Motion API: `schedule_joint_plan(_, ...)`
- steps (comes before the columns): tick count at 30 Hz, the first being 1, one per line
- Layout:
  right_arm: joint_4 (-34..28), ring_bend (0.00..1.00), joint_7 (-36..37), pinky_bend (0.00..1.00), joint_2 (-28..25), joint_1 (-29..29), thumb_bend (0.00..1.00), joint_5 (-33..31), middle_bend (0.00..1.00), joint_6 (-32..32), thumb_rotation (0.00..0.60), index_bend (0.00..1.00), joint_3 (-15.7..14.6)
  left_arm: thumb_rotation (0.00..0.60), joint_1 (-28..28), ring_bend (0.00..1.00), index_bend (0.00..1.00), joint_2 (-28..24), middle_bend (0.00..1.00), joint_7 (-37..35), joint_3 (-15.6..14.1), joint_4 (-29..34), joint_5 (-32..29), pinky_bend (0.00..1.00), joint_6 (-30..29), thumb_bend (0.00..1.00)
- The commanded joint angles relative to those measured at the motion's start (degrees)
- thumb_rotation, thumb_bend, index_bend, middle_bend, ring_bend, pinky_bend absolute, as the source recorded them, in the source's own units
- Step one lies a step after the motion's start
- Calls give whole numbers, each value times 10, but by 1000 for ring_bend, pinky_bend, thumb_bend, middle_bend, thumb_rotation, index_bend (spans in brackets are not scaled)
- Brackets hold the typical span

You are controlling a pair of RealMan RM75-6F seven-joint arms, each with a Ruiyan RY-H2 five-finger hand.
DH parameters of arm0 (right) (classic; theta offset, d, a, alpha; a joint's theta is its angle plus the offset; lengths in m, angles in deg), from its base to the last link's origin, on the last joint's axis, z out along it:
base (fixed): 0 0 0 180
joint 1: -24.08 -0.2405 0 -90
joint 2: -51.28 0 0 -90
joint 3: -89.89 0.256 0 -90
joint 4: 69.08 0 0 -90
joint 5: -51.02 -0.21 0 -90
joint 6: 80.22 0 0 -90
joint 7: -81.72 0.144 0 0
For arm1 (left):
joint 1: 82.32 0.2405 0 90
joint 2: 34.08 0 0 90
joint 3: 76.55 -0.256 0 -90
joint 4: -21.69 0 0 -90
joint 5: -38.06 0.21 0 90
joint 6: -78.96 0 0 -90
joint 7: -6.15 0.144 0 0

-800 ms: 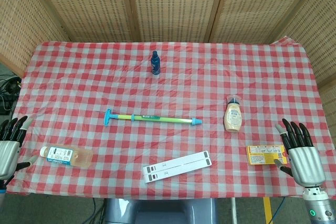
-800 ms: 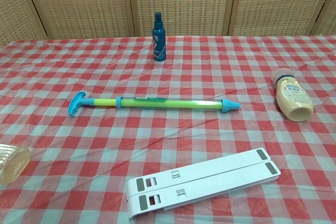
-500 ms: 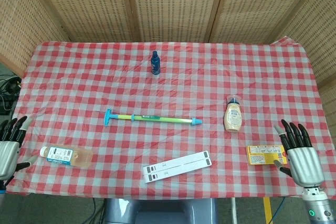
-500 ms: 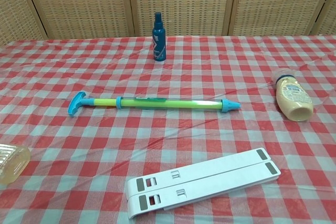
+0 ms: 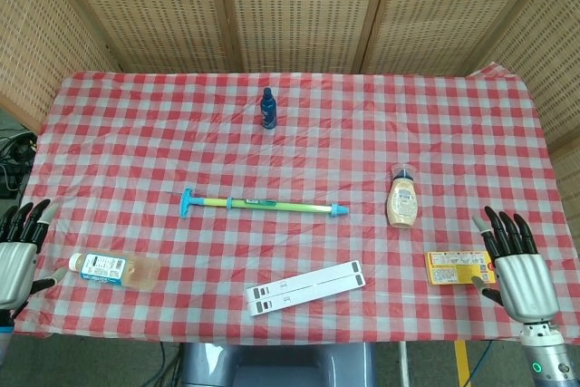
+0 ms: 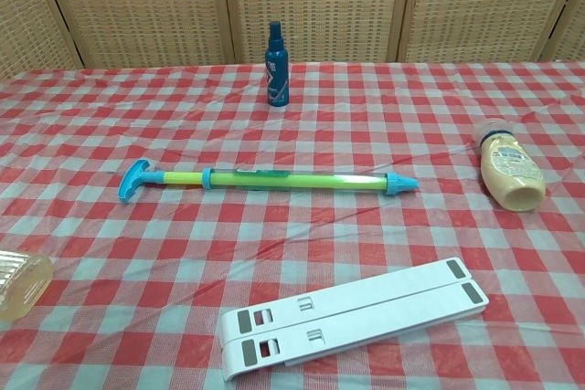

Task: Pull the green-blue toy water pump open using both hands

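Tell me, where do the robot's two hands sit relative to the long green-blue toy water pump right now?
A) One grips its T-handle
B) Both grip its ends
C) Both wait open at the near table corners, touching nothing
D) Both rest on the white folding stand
C: the left hand and right hand sit open at the near corners, well apart from the green-blue toy water pump lying untouched mid-table.

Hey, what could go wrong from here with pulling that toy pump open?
Both hands, left hand and right hand, are open at the near table edge, far from the water pump. Reaching in, the left may bump the lying drink bottle; the right may knock the mayonnaise bottle.
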Motion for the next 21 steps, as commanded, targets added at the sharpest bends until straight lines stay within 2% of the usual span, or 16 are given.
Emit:
schedule_joint_plan(1,0,0,3,0,0,0,85,-2,0,2,600,9,0,600,-1,0,0,2,0,2,1,2,1,0,-2,103)
schedule_joint_plan(6,1,0,12,0,-2,-1,85,-8,0,6,600,10,2,600,-17,9,0,14,4,15,24,10,-7,4,0,111)
schedule_joint_plan(7,1,0,13,0,-2,-2,85,-9,0,7,600,11,2,600,-23,56,0,17,46,22,32,13,-13,43,4,115)
schedule_joint_plan(9,2,0,16,0,-2,-3,86,-10,0,10,600,13,3,600,-47,212,5,27,199,44,57,24,-24,181,16,121)
schedule_joint_plan(10,3,0,18,0,-2,-4,86,-11,0,12,600,14,3,600,-61,319,20,34,321,52,68,30,-33,275,29,123)
schedule_joint_plan(13,6,0,22,0,-1,-6,85,-17,0,20,600,19,4,600,-98,510,94,41,556,75,92,42,-70,416,77,125)
schedule_joint_plan(17,10,0,27,0,0,-9,86,-25,0,28,600,25,5,600,-139,660,199,55,747,116,112,53,-116,555,129,129)
schedule_joint_plan(21,15,0,35,0,0,-11,85,-37,0,38,600,34,8,600,-188,737,279,82,838,169,129,49,-180,625,186,176)
